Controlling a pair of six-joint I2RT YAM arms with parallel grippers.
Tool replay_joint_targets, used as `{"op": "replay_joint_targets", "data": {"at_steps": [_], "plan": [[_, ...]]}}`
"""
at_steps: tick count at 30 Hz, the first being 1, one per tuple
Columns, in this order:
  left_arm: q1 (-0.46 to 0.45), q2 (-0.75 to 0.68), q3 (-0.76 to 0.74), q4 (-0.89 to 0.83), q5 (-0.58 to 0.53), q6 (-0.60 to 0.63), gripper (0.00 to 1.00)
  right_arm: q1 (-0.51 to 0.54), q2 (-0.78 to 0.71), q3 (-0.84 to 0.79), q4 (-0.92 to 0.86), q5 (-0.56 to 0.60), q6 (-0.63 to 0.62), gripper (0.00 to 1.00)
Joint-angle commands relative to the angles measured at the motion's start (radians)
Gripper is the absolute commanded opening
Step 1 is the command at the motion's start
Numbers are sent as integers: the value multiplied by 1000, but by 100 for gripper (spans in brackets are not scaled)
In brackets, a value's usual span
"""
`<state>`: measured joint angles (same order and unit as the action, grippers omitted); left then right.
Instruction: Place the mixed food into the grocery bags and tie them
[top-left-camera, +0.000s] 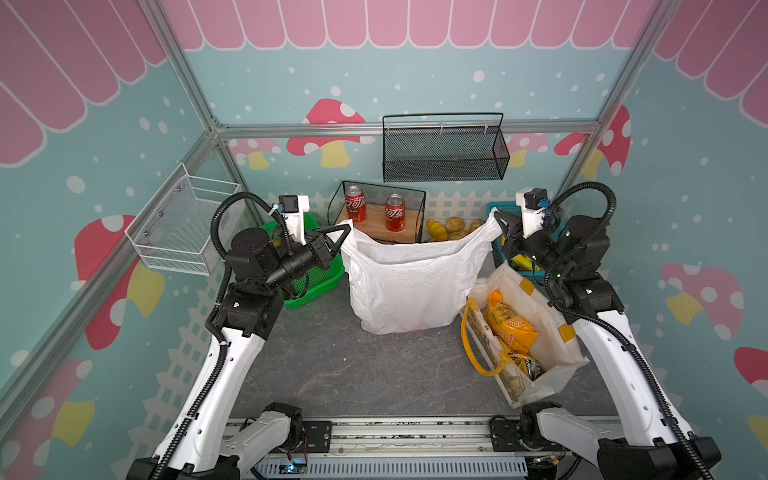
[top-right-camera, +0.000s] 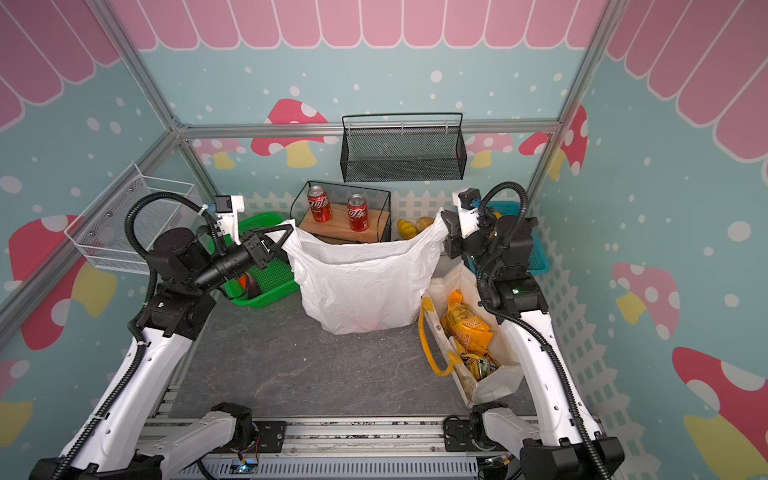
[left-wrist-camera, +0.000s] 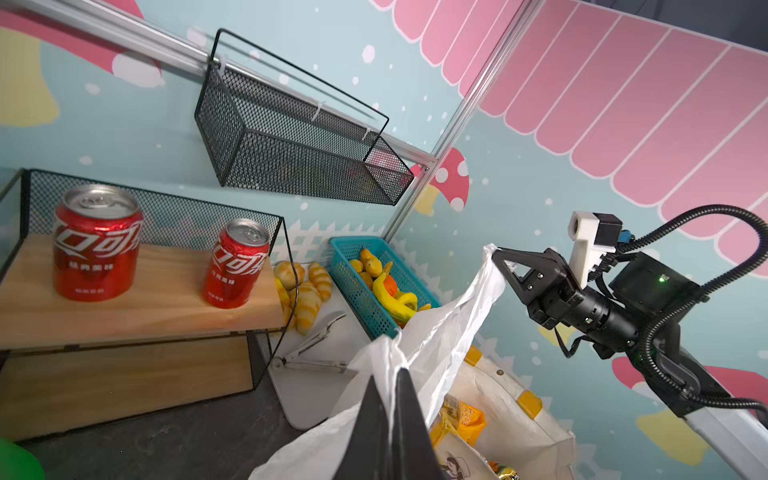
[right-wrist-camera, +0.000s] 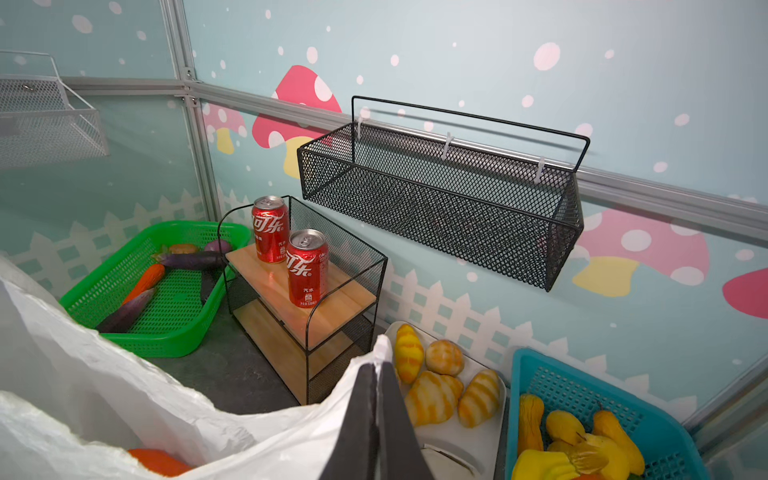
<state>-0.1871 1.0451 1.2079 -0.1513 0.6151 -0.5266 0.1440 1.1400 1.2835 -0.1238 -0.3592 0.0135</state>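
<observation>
The white plastic bag stands mid-table, its mouth stretched wide between both arms. My left gripper is shut on the bag's left handle. Over on the right, my right gripper is shut on the other handle. Something orange lies inside the bag. The cream tote sits at the right, with yellow-orange snack packets in it. A carrot and purple vegetables lie in the green basket.
A black shelf with two cola cans stands behind the bag. Bread rolls lie on a white tray beside a teal fruit basket. A black mesh basket and a white wire basket hang on the walls.
</observation>
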Motion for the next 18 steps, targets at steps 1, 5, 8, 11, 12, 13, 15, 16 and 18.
{"op": "replay_joint_targets", "data": {"at_steps": [1,5,8,11,12,13,15,16,18], "plan": [[-26,-14,-23,50,-11,-67,0,-3,34,37,-5,-55,-11,5],[-61,3,-27,56,-8,-49,0,15,64,60,-3,-66,-5,27],[-82,20,-14,56,-6,-47,0,64,70,98,-5,-20,-39,47],[-95,28,-4,57,-6,-43,0,143,75,146,-5,63,-99,74],[-97,29,-2,57,-5,-40,0,174,79,159,-2,95,-125,76],[-99,29,-2,59,-5,-36,0,212,85,175,0,142,-161,79],[-99,29,-4,59,-4,-32,0,275,100,201,1,200,-218,81],[-100,27,-4,58,-2,-29,0,306,110,215,2,209,-237,82],[-102,26,-5,60,-2,-26,0,356,126,235,5,184,-262,82]]}}
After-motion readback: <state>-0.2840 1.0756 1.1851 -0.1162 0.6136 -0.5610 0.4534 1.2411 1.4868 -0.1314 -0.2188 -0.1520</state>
